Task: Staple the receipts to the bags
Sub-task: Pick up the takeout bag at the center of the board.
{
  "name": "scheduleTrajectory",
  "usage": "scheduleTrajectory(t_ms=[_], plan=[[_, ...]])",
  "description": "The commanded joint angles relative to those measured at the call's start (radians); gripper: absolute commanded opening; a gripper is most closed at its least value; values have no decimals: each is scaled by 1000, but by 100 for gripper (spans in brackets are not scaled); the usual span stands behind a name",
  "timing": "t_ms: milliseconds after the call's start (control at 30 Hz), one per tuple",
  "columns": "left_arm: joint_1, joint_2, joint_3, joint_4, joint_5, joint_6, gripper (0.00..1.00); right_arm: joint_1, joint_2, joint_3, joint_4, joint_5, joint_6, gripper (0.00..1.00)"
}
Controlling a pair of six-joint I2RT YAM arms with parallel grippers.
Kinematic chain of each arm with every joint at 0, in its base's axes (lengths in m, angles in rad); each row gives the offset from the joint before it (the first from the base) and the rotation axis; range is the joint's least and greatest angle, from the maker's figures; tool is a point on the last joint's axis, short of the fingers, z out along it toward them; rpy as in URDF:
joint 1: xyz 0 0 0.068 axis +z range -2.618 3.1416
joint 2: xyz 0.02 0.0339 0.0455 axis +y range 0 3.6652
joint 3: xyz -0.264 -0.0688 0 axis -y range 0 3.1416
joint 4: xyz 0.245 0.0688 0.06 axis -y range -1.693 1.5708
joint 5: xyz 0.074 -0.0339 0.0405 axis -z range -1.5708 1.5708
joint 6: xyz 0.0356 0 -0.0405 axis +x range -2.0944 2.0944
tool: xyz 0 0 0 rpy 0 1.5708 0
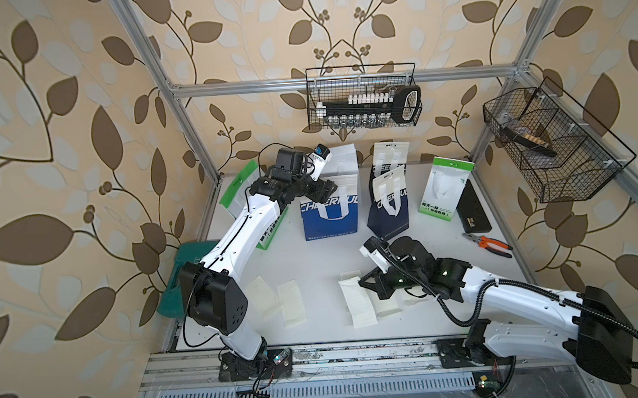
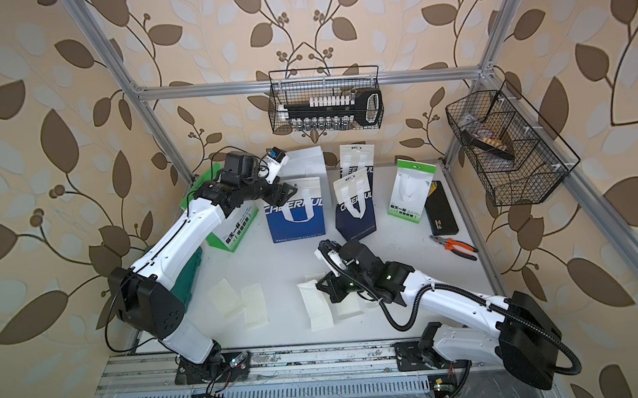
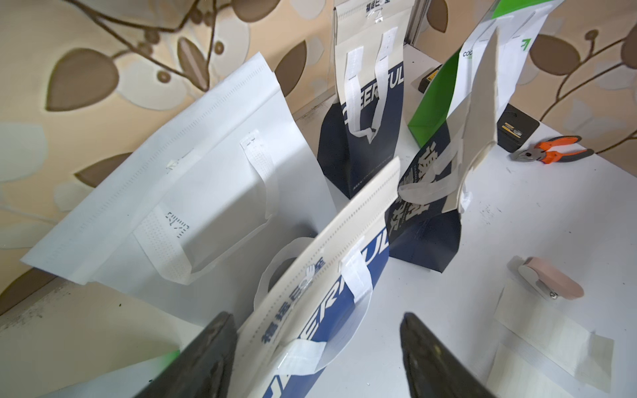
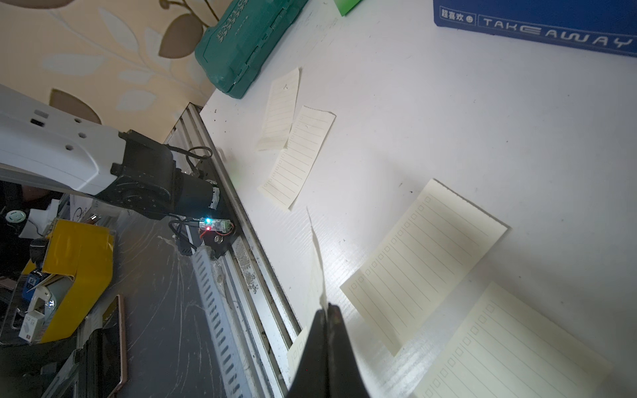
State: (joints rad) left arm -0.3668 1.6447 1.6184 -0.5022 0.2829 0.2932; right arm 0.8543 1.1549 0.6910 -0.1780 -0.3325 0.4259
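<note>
The left arm was stretched toward the back of the bench, the left pincer spread wide astride the top edge of the blue CHEERFUL bag. The right arm was bent low in front, the right pincer clenched on a receipt held edge-on.

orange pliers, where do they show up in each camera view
Top view: the orange pliers lie near the table's right edge, just in front of the black case.
Top view: the same spot, in front of the black case, pliers at.
Left wrist: on the table beside the black case, pliers at.
Right wrist: not in it.
Shared landmark: the black case.
</note>
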Motion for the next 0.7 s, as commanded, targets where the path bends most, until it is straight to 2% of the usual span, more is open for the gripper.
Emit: scheduleTrajectory(t_ms=[0, 200, 367, 500, 667], plan=[[-1, -34, 0, 48, -26, 30, 79, -4, -2, -9, -12, 7, 1, 0], [-1, -6, 22, 27, -75, 34, 78, -4, 12, -2, -7, 1, -2, 0], [-2, -66, -8, 116, -3, -16, 81, -6, 22, -1, -6, -1, -6, 0], [-1, -17, 55, 68, -3, -13, 79, -7, 26, 2, -2, -7, -7, 0], [-1, 38, 65, 50, -31, 11, 78, -8, 19, 5, -17, -10, -13, 0]])
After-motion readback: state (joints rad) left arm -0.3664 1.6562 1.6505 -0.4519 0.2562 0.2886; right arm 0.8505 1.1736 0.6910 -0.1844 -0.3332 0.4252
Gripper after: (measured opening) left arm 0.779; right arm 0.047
